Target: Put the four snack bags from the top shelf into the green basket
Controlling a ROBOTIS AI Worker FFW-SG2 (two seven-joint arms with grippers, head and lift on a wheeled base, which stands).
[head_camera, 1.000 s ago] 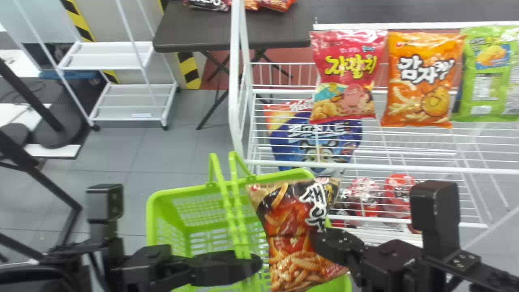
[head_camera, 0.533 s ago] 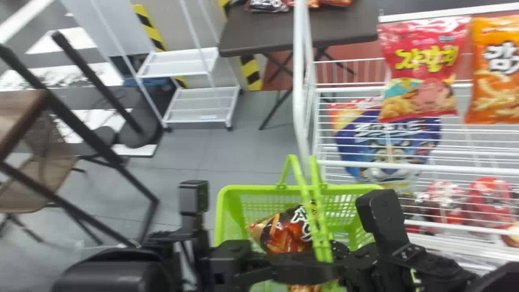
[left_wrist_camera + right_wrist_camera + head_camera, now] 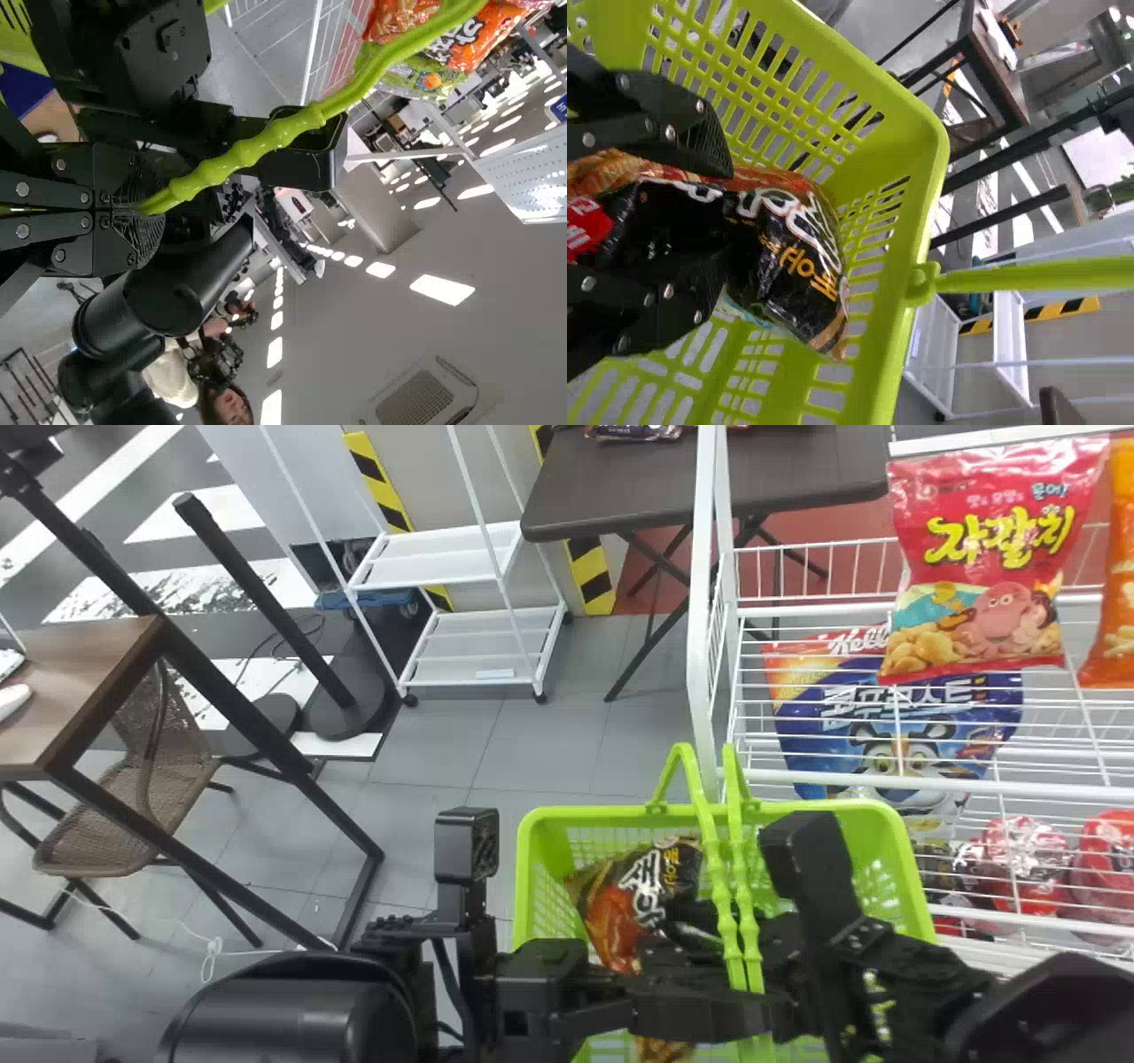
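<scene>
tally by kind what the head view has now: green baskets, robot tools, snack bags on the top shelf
green baskets: 1
robot tools: 2, left tool and right tool
snack bags on the top shelf: 2, red and orange, cut off by the edge
total: 5

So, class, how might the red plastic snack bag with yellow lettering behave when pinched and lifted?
The red bag has creased film, so it would probably give when pinched. Its glossy highlights hint that it may slip. Its puffed front suggests it is light for its size.
</scene>
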